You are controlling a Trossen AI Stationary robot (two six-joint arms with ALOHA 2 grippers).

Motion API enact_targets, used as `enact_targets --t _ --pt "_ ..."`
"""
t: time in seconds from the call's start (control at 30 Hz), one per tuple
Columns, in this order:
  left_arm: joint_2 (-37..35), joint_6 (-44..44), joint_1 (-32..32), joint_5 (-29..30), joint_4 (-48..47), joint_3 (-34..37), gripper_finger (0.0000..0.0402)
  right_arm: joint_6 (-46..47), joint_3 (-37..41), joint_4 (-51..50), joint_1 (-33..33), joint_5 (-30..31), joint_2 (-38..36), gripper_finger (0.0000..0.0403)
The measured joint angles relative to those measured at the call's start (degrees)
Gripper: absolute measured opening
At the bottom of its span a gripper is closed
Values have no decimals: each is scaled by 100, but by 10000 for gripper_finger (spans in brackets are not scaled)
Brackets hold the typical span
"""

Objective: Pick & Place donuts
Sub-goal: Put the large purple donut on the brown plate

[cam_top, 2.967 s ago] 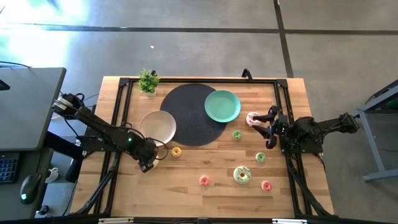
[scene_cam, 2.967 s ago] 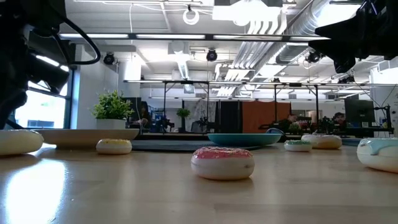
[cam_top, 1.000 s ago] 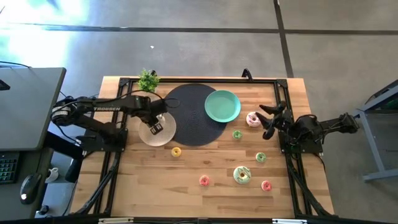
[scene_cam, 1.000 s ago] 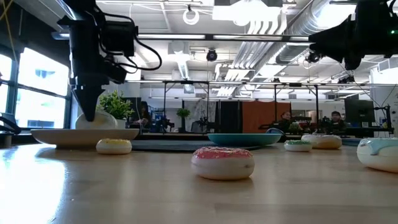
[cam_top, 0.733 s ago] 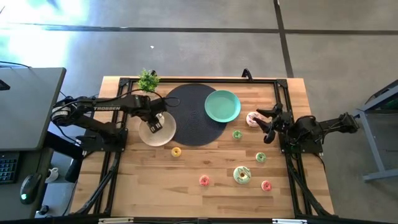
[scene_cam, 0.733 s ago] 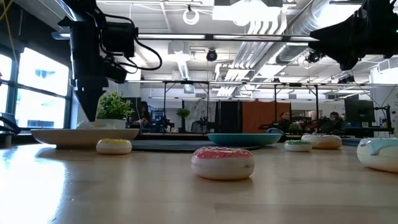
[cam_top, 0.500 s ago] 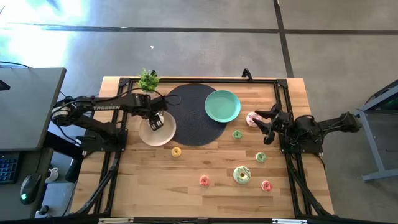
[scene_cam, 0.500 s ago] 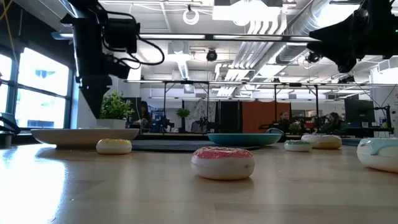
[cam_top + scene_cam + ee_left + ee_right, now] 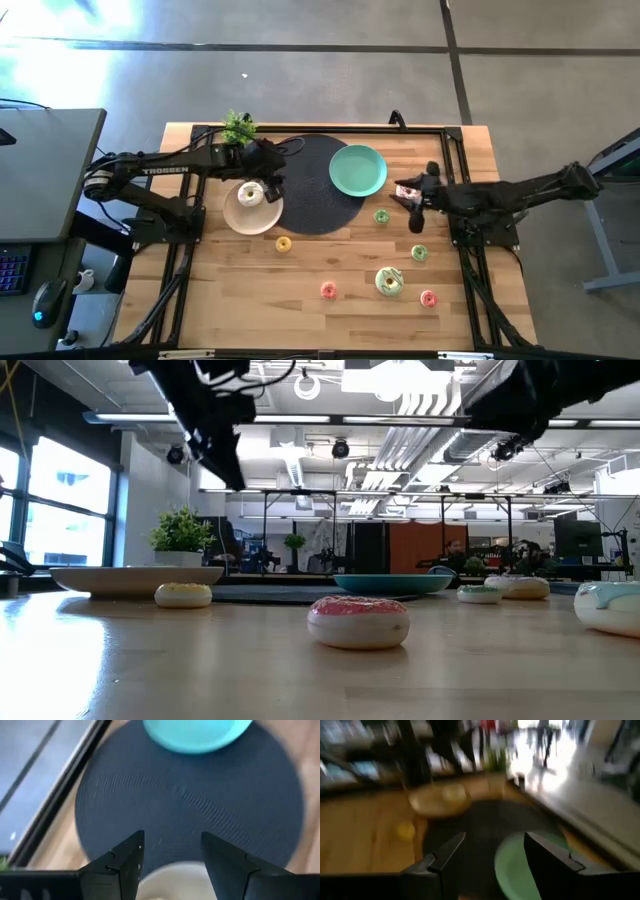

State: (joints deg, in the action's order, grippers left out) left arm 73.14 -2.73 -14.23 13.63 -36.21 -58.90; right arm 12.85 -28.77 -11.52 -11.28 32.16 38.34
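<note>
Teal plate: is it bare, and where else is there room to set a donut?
The teal plate is bare. So is most of the dark mat. The beige plate holds one donut. Crowded: the wood below the right gripper, with scattered donuts.

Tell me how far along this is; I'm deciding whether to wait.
Done: one cream-frosted ring donut lies on the round beige plate. In hand: nothing; the left gripper is open above the dark mat, the right gripper open by the pink-frosted donut. Left: that one plus six loose toy donuts on the wooden table; the round teal plate is empty.

L gripper [image 9: 170, 855] & R gripper [image 9: 492, 852]: fingers apart.
</note>
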Motion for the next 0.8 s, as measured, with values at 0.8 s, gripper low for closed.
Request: enact_targets --t 0.8 --pt "-2 99 163 -146 -90 -212 191 638 -1087 -3706 1906 -1422 3928 197"
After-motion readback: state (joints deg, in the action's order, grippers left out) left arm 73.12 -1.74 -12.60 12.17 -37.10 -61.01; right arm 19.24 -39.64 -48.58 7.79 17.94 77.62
